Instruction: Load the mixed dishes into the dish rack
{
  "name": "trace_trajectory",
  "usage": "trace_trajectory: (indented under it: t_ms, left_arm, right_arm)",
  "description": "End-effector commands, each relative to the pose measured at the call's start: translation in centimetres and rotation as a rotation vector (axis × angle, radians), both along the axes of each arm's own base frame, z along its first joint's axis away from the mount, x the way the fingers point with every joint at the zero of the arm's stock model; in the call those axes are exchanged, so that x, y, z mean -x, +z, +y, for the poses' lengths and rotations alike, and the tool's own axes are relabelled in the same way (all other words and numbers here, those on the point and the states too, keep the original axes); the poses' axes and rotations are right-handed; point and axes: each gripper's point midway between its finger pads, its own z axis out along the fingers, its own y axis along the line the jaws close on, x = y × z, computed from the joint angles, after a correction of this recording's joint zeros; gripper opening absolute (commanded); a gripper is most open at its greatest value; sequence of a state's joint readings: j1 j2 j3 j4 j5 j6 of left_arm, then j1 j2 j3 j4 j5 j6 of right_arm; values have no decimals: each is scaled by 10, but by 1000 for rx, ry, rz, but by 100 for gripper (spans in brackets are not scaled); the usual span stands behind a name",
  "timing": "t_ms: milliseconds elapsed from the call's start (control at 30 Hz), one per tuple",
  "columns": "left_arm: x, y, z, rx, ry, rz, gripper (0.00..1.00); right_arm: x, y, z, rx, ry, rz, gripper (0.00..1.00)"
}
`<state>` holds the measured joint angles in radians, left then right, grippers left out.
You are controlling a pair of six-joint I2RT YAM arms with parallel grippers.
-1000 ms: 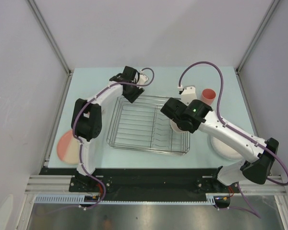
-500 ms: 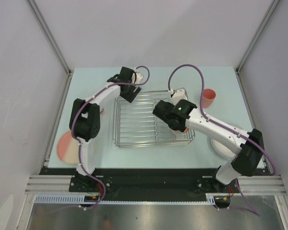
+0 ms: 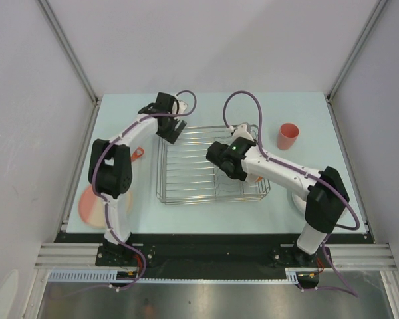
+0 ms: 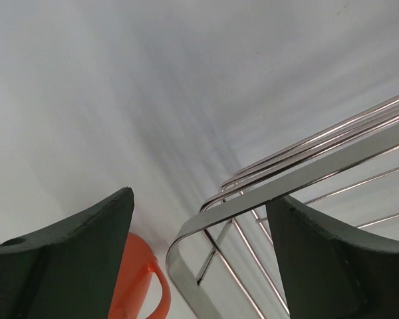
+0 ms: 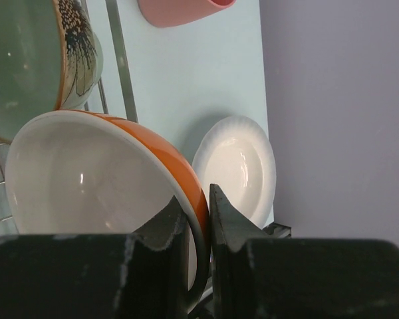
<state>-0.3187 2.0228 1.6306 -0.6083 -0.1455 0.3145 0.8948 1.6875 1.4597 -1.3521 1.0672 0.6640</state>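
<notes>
Soft, even, bright light throughout; shadows are faint, and the left wrist view is smeared with blur.

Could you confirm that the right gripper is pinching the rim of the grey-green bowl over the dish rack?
Not quite. The right gripper is pinching the rim of the orange bowl, white inside, over the dish rack. The grey-green bowl sits beside it, ungripped. The right wrist view shows this.

Left gripper (image 4: 201, 198) jaws wide apart, arm stretched far forward — right gripper (image 5: 196, 196) pinching orange bowl (image 5: 86, 186) rim
</notes>
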Motion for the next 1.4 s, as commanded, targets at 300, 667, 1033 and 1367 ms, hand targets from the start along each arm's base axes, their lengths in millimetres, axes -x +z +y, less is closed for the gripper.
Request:
trace_trajectory:
  t_ms: [300,667,1033,1367]
  left_arm:
    - [7,46,9,78,15,-74,85]
    - [14,71,5,130,9,-103,86]
    - [15,95,7,130,16,-134,87]
    - [20,137,1,189,23,-157,88]
  right_arm:
    - [5,-21,-4,294,49,166,0]
    - [15,-29,12,289,98,203,45]
    - [24,1,18,193,138,137,86]
    - [-22,121,-2,-366,-90,-351,98]
